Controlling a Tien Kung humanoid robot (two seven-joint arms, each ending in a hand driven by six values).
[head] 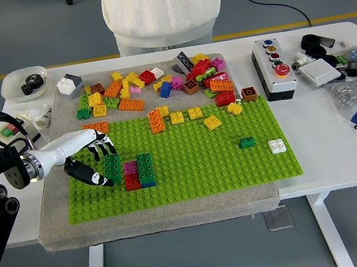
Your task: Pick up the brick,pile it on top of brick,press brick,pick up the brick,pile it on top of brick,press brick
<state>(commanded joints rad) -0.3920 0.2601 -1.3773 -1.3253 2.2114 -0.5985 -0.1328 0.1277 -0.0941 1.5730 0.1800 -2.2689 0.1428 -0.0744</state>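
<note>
Left hand point(94, 161) gripping a green brick point(112, 168) over the baseplate point(203, 163).

I am seeing the fingers curled over the brick's top and the thumb pinching from below, so the hand is grasping it. The brick is sitting upright just left of the pink-on-red stack point(132, 175) and the green-on-blue stack point(145, 169); I cannot tell if it is touching the plate. A person point(161, 8) is standing at the far side behind the loose pile point(158, 86).

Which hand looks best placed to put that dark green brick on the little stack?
The left hand. It already grips the green brick, right beside the stack on the baseplate. No right hand is in view.
</note>
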